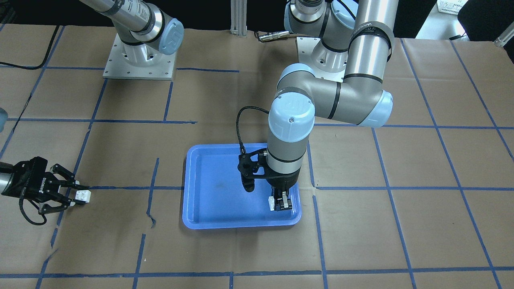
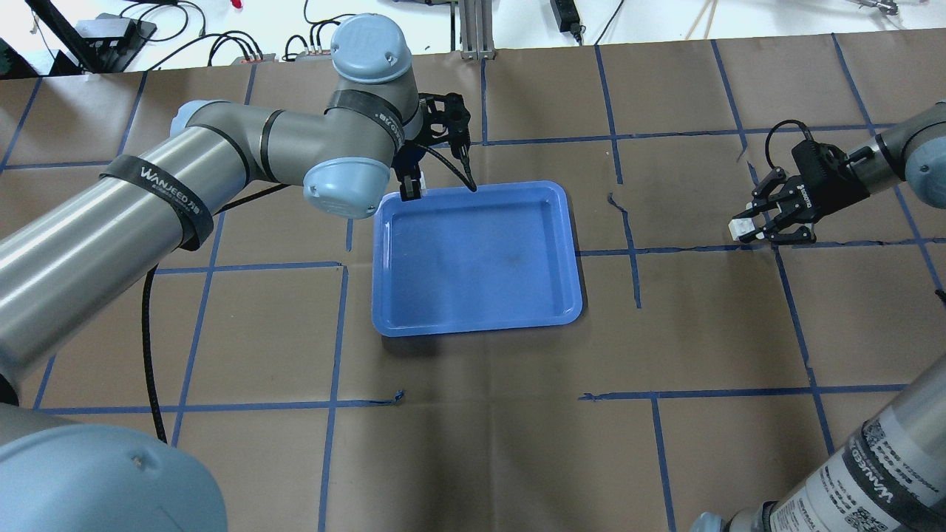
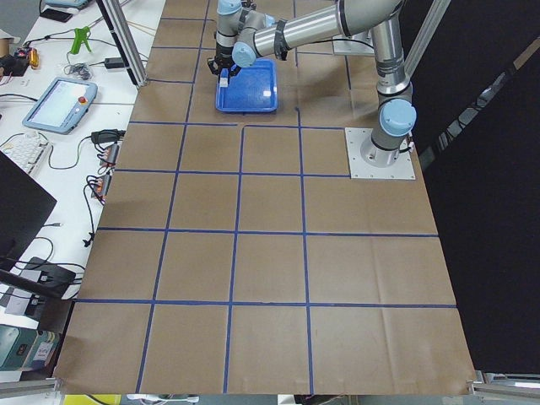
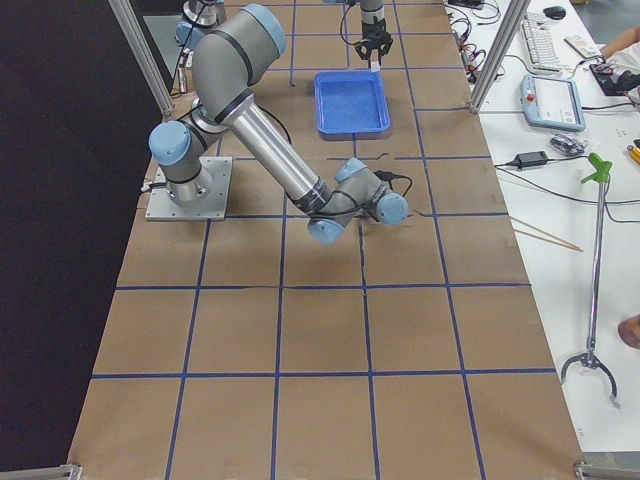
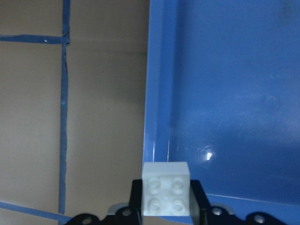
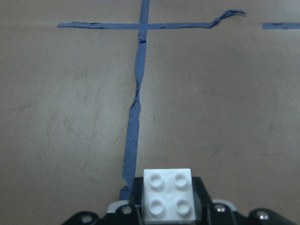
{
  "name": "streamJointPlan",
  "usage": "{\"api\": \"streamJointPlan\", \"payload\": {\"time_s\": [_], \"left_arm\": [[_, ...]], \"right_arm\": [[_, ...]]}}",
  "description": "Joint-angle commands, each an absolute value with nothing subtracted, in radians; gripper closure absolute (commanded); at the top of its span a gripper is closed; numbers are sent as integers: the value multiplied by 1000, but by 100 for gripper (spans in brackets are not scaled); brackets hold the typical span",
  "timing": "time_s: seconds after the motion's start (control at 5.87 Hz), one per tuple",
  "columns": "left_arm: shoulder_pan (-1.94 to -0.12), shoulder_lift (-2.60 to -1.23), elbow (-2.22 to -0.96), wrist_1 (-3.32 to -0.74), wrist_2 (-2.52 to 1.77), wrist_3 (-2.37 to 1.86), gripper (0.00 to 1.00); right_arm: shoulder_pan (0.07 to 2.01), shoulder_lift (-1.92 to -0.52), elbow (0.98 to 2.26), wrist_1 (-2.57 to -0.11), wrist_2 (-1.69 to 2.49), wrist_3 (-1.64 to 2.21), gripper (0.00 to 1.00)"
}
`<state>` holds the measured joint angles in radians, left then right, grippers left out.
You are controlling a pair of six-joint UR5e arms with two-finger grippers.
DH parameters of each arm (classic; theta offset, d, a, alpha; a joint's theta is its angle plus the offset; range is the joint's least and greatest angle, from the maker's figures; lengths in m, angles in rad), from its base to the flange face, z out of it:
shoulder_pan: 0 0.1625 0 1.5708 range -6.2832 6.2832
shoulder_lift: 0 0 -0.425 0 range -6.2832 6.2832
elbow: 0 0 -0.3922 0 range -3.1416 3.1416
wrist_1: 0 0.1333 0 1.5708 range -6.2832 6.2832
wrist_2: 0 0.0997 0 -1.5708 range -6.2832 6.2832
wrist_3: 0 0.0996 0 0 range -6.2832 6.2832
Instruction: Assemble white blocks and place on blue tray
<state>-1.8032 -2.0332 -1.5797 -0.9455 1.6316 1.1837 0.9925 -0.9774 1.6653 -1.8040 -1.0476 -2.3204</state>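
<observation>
Brown paper tabletop gridded with blue tape. I see the large rectangular blue plastic tray at centre frame. Left gripper clamped on a small white square studded plastic brick, over the tray's lower-right corner in the front-facing view. Right gripper, far left of that frame and well apart from the tray, is closing around the second white brick on bare paper

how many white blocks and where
2. One white block is in the left tool at a corner of the blue tray. The other block is between the right tool's closing fingers on the table paper, clear of the tray. The arms cover some table, so another could be hidden.
</observation>
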Motion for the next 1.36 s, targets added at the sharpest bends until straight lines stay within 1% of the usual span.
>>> {"api": "streamJointPlan", "payload": {"time_s": [0.0, 0.17, 0.51, 0.68, 1.02, 1.19], "left_arm": [[-1833, -2025, -1586, -945, 1584, 1132, 100], [-1856, -2046, -1618, -957, 1592, 1128, 100], [-1878, -2057, -1701, -960, 1583, 1114, 100], [-1881, -2072, -1735, -953, 1580, 1108, 100], [-1923, -2074, -1750, -937, 1591, 1115, 100], [-1924, -2077, -1743, -936, 1591, 1130, 93]], "right_arm": [[992, -989, 1654, -1802, -1048, -2306, 66], [992, -1017, 1654, -1790, -1048, -2260, 67], [1003, -1142, 1663, -1738, -1036, -2163, 67], [1020, -1176, 1663, -1712, -1032, -2161, 67], [1089, -1247, 1663, -1700, -955, -2024, 68], [1124, -1267, 1664, -1700, -953, -1985, 68]]}}
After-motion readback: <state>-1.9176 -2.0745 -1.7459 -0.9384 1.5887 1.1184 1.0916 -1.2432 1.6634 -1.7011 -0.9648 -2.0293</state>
